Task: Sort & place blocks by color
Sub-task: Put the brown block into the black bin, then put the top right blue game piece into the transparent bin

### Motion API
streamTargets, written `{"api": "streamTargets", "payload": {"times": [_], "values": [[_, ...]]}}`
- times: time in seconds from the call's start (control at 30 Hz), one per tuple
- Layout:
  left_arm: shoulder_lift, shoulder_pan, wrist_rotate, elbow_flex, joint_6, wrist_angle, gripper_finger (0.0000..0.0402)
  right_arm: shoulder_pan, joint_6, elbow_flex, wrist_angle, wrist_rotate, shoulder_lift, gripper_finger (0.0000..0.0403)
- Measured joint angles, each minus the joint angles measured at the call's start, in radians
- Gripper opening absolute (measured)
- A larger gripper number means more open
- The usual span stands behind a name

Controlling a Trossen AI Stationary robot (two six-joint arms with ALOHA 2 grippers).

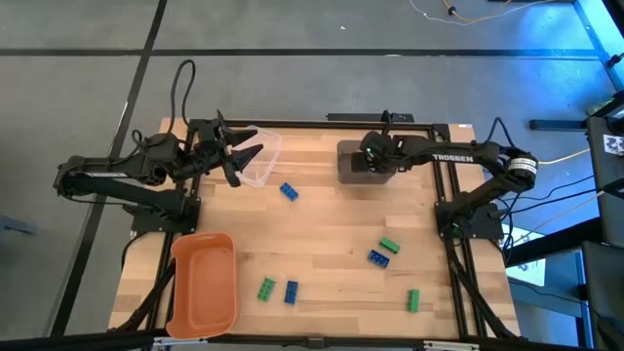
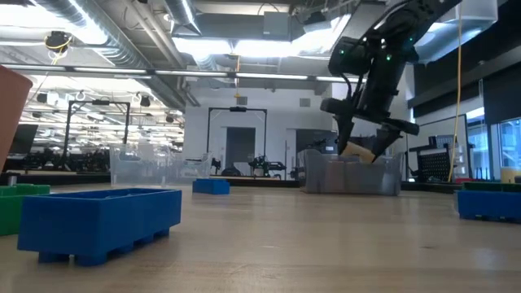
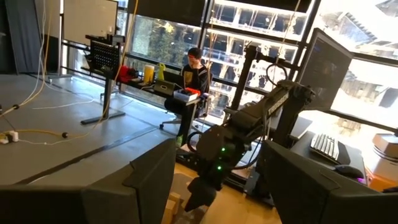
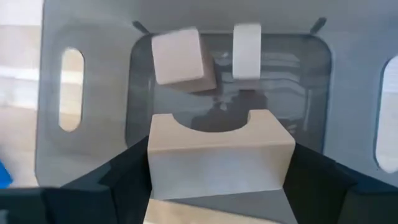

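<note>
Over the grey bin point(image 1: 349, 174) at the table's far side, my right gripper point(image 1: 370, 156) is shut on a pale tan block point(image 4: 217, 149) with an arched notch. Two more tan blocks point(image 4: 180, 56) point(image 4: 247, 50) lie on the bin's floor. Blue blocks point(image 1: 289, 191) point(image 1: 378, 258) point(image 1: 291, 291) and green blocks point(image 1: 389, 246) point(image 1: 265, 289) point(image 1: 412, 300) lie flat on the wooden table. At the far left my left gripper point(image 1: 255, 144) hangs open in the air above the clear tub point(image 1: 265, 166), with nothing between its fingers. My right gripper pinches the tan block by its two end faces point(image 4: 155, 168) between its two fingers point(image 4: 121, 177). The fingers slant steeply down from above. The block point(image 2: 358, 151) hangs at about the height of the bin's rim point(image 2: 350, 163), its notched side facing the bin.
An orange tray point(image 1: 205, 283) stands at the near left corner. The table's middle is bare wood between the scattered blocks. Beyond the table a person sits at a desk point(image 3: 194, 74).
</note>
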Motion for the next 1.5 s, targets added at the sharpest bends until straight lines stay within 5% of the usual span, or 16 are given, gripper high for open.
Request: {"api": "streamTargets", "payload": {"times": [0.73, 0.97, 1.27, 1.5], "values": [[0.0, 0.0, -0.016, 0.0, 0.0, 0.004, 0.0229, -0.007, -0.024, 0.0, 0.058, 0.021, 0.085, 0.0341], [0.0, 0.0, -0.016, 0.0, 0.0, 0.003, 0.0229, 0.017, -0.237, 0.0, 0.059, 0.014, -0.063, 0.0343], [0.0, 0.0, -0.016, 0.0, -0.005, -0.04, 0.0229, 0.254, -0.412, 0.001, 0.089, -0.045, -0.37, 0.0343], [0.0, 0.0, -0.014, 0.0, -0.055, -0.073, 0.0229, 0.507, -0.546, 0.001, 0.36, -0.03, -0.453, 0.0344]]}}
